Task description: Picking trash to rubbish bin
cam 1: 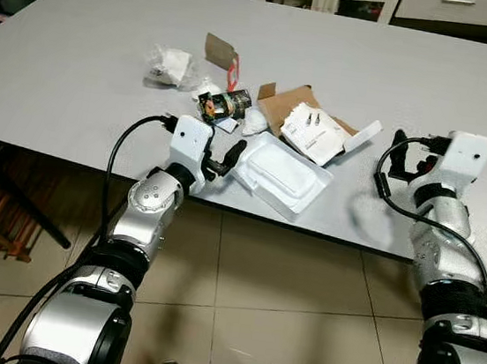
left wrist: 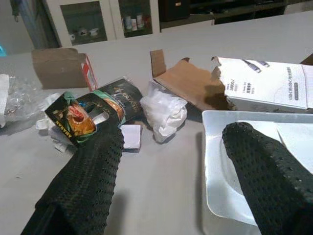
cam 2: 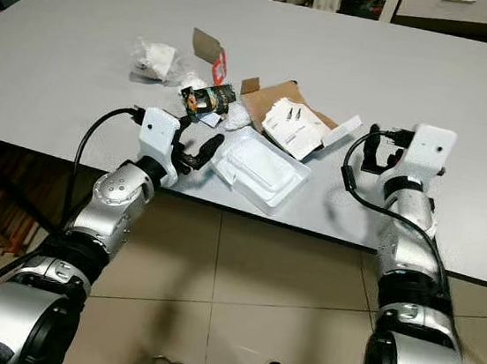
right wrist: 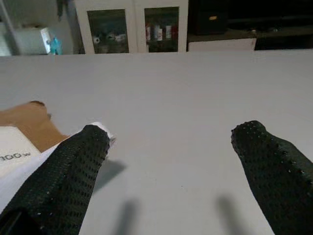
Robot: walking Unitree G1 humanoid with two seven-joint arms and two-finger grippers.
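Grey table [cam 1: 78,82] over a tiled floor, trash scattered toward its near edge.

Nearest the edge lies a white plastic tray [cam 1: 282,175], and the left gripper [cam 1: 228,159] hovers at its end with fingers spread, one finger [left wrist: 266,171] over the tray's rim and the other [left wrist: 85,181] beside it above bare table. Just behind the tray sit a crumpled white wrapper [left wrist: 164,108], a dark printed snack packet [cam 1: 224,104] and a small white scrap [left wrist: 130,136]. A torn brown cardboard box [cam 1: 280,102] holds a white printed box [cam 1: 314,134] tilted against it. Farther back are a brown card piece with a red tag [cam 1: 222,53] and a clear crumpled bag [cam 1: 169,65]. The right gripper [cam 1: 399,157], fingers spread, rests over bare table near the edge, close beside the pile.
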